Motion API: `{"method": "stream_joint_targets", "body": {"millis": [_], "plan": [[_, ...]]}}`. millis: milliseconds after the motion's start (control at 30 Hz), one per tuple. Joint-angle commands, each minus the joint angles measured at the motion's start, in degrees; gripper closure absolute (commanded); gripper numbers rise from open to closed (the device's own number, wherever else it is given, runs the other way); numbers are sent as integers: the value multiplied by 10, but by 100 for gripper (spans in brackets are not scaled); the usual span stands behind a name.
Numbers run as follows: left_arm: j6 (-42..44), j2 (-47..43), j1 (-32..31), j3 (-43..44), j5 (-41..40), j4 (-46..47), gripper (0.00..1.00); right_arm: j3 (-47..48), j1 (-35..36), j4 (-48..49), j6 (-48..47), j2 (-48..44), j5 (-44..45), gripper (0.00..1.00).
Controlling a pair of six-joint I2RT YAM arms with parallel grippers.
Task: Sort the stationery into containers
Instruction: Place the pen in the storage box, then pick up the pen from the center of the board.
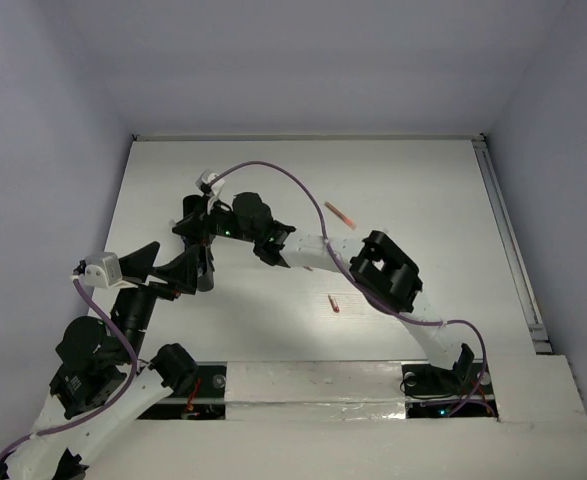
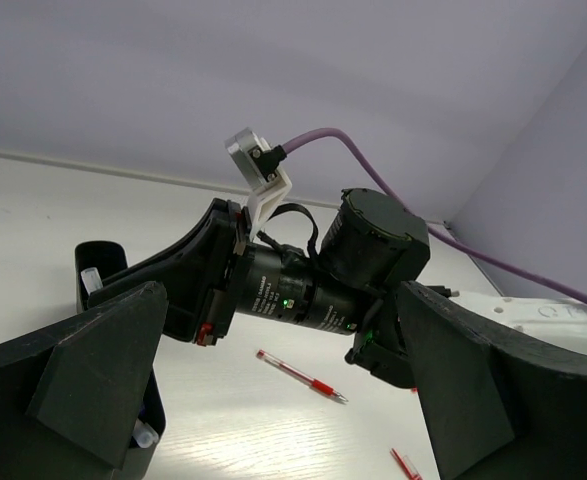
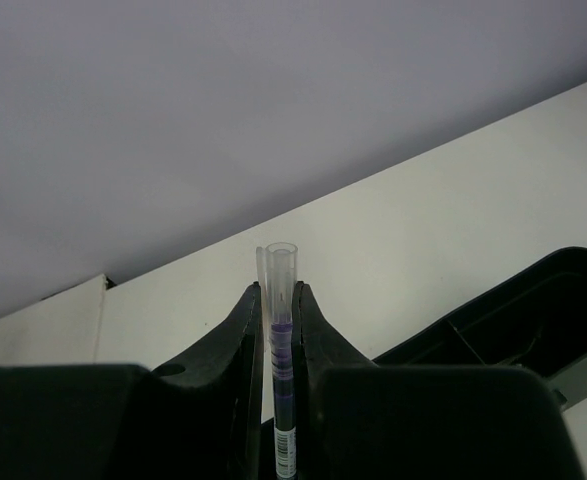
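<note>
One slim clear-tipped pen point(image 3: 282, 350) (purple bands) in matte black right gripper point(image 3: 277, 293)

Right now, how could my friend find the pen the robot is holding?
Follow the right arm over the white table to the right gripper. The pen is pinched between its black fingers. It has a clear tube and purple bands; the loose pens on the table are red.

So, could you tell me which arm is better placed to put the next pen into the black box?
Right. The right gripper is shut on a pen, with the black box close by. The left gripper is open and empty.
</note>
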Motion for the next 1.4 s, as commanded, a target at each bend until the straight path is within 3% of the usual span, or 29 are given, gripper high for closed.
{"method": "stream_joint_targets", "body": {"millis": [0, 133, 267, 433, 667, 867, 933, 1033, 1067, 1167, 1200, 1300, 1333, 1367], "plan": [[9, -1, 1, -2, 6, 25, 1, -9, 4, 62, -20, 13, 15, 92], [11, 1, 1, -2, 8, 26, 1, -20, 4, 77, -16, 9, 8, 85], [12, 3, 6, -3, 10, 28, 1, -41, 4, 95, -18, -7, 10, 66], [13, 6, 6, -2, 10, 29, 1, -65, 4, 110, -21, -34, 14, 54], [13, 8, 6, -2, 10, 28, 1, -119, 4, 124, -18, -88, 41, 49], [11, 1, 6, -3, 11, 26, 1, -256, -77, 118, 71, -181, 26, 54], [11, 1, 6, -3, 14, 27, 1, -302, -126, 76, 88, -226, 19, 57], [11, 4, 6, -3, 20, 29, 1, -310, -184, -67, 75, -270, 27, 62], [12, 4, 6, -4, 21, 29, 1, -298, -196, -157, 52, -277, 48, 64], [13, 5, 6, -5, 25, 31, 1, -250, -243, -294, -3, -268, 85, 71], [13, 5, 6, -4, 26, 32, 1, -207, -254, -385, -14, -258, 90, 71], [13, 6, 6, -4, 27, 31, 1, -146, -295, -493, -56, -219, 99, 69], [13, 6, 6, -5, 26, 30, 1, -135, -304, -514, -64, -211, 105, 67], [13, 6, 6, -4, 26, 29, 1, -123, -319, -531, -92, -194, 113, 58]]}}
